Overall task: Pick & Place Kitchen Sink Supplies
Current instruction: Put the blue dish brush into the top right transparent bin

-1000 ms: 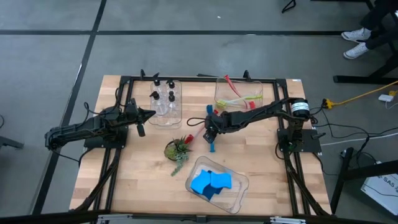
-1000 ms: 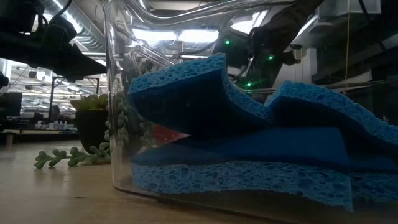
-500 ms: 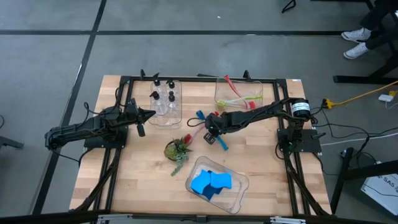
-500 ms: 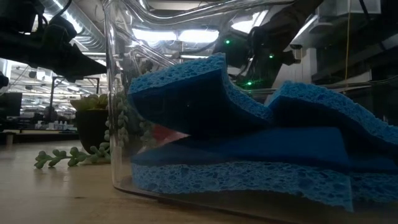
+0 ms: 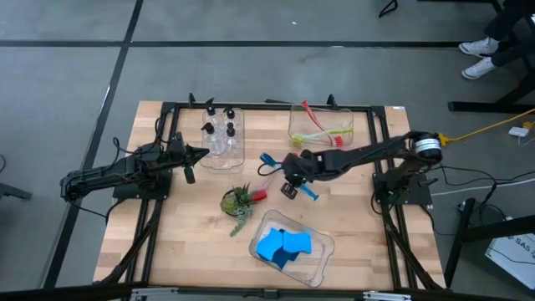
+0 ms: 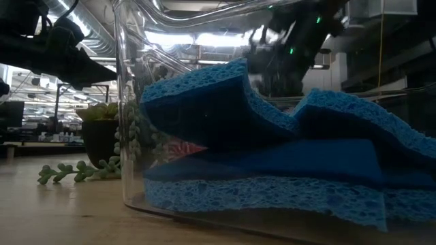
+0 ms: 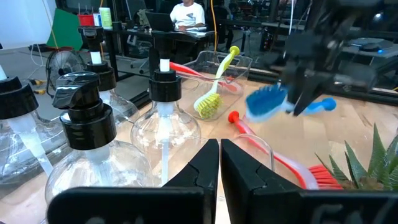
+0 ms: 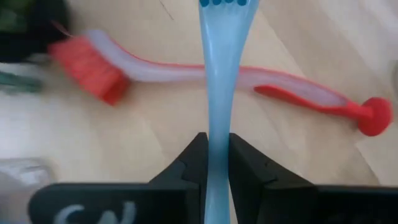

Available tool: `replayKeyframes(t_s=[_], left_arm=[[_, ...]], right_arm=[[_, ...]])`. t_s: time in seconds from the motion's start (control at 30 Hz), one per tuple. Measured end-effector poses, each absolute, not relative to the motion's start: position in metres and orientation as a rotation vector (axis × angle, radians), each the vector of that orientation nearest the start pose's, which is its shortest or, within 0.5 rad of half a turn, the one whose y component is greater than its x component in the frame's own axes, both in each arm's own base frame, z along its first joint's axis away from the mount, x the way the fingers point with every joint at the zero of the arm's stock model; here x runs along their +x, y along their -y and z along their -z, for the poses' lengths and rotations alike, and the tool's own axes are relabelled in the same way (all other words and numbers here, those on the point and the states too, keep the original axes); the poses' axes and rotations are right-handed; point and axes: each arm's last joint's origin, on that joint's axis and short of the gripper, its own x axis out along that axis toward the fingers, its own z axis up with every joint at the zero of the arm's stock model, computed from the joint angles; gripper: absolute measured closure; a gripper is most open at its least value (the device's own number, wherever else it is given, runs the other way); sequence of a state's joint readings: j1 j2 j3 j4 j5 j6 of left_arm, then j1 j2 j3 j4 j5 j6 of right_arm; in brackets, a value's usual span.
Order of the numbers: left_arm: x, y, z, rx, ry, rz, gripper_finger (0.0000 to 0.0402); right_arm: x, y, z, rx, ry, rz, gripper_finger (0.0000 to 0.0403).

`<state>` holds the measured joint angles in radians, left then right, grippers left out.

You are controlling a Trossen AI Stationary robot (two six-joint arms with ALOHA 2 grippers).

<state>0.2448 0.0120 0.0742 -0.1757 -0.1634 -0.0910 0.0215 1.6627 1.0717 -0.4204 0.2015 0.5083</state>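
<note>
A blue long-handled brush (image 5: 288, 176) hangs over the table's middle, its bristle head (image 7: 267, 102) toward the far left, with my right gripper (image 5: 291, 186) shut on it. Under it a red brush (image 8: 217, 78) lies flat on the wood, its bristle head (image 5: 257, 195) beside the potted plant (image 5: 238, 201). Clear pump bottles (image 5: 219, 130) stand in a bin at the far left. My left gripper (image 5: 203, 153) waits shut beside that bin, holding nothing. Blue sponges (image 5: 282, 245) lie in a near bin. My right gripper pinches the blue brush's thin handle (image 8: 217, 118) between its two fingers, about midway along it. The fingers come from above and lie across the handle. The brush is roughly level and lifted clear of the table.
A clear bin (image 5: 322, 125) at the far right holds a red and a yellow-green brush. The sponge bin (image 5: 318, 259) stands near the front edge. Trailing stems of the plant (image 6: 75, 170) lie on the wood. People sit in the room beyond.
My right gripper has shut on the blue brush's handle and lifted it off the table. The brush has turned about, its handle end swinging toward the right. The red brush has stayed on the wood.
</note>
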Motion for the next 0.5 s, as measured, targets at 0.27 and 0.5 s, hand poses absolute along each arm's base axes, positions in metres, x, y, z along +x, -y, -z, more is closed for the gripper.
replayKeyframes(t_s=[0.27,0.5], left_arm=[[0.089,-0.027,-0.171,-0.094,-0.096,-0.413,0.0389],[0.089,-0.027,-0.171,-0.094,-0.096,-0.413,0.0393]], right_arm=[[0.310,-0.013,-0.248,0.319,-0.794,0.375,0.0354],[0.284,-0.019,-0.290,0.302,-0.659,0.330,0.0354]])
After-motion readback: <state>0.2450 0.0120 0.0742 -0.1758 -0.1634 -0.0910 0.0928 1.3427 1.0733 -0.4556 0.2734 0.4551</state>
